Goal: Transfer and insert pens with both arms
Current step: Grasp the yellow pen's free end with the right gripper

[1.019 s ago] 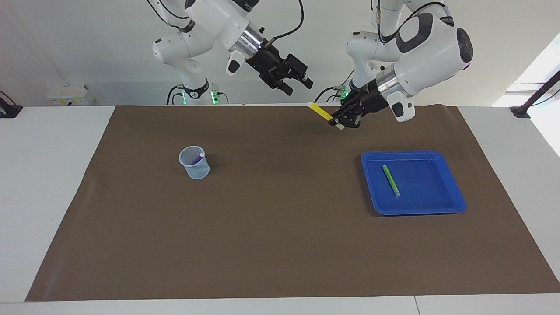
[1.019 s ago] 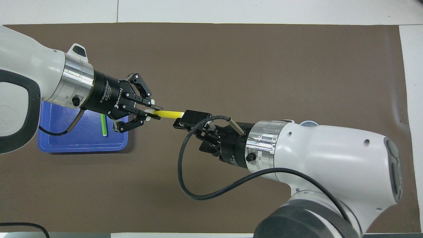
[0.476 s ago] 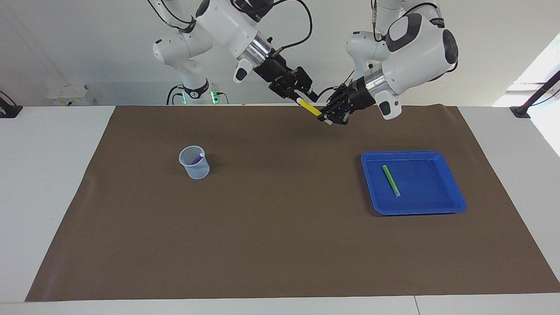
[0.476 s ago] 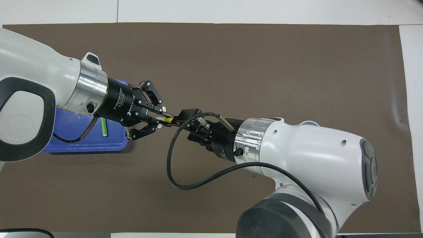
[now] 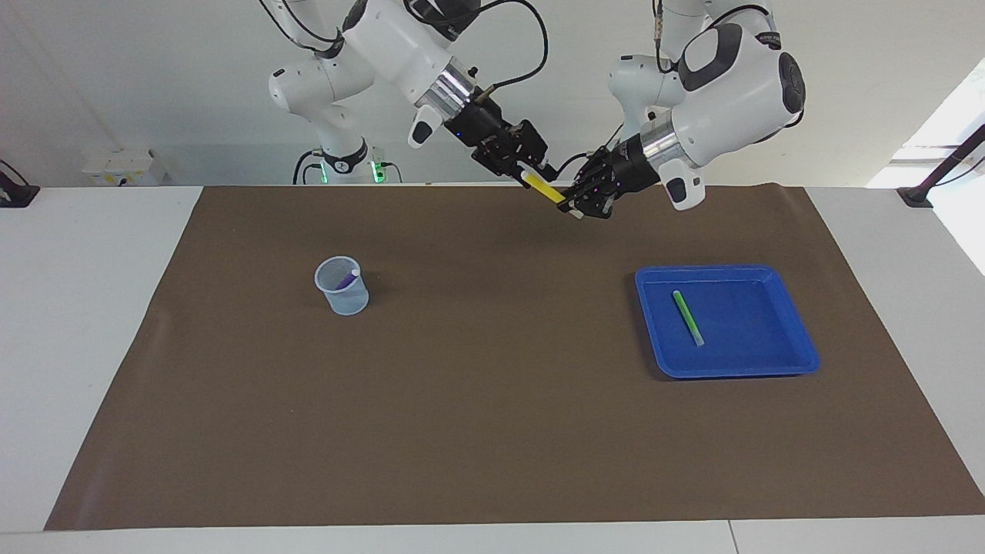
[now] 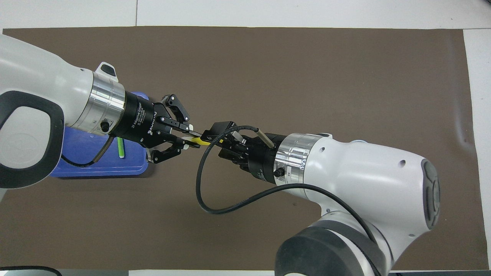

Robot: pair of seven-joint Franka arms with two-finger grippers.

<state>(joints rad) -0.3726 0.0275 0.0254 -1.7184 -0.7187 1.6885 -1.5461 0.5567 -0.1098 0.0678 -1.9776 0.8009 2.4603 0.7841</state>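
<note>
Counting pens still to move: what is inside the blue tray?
One green pen lies flat in the blue tray. In the overhead view the left arm covers part of the tray, but the facing view shows nothing else inside.

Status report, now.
Left pincer shut on yellow pen. Right pincer at its free end. Nothing in the way.

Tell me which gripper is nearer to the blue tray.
Left. The left gripper, shut on the yellow pen, hangs toward the blue tray's end of the mat; the right gripper meets that pen toward the cup's end.
</note>
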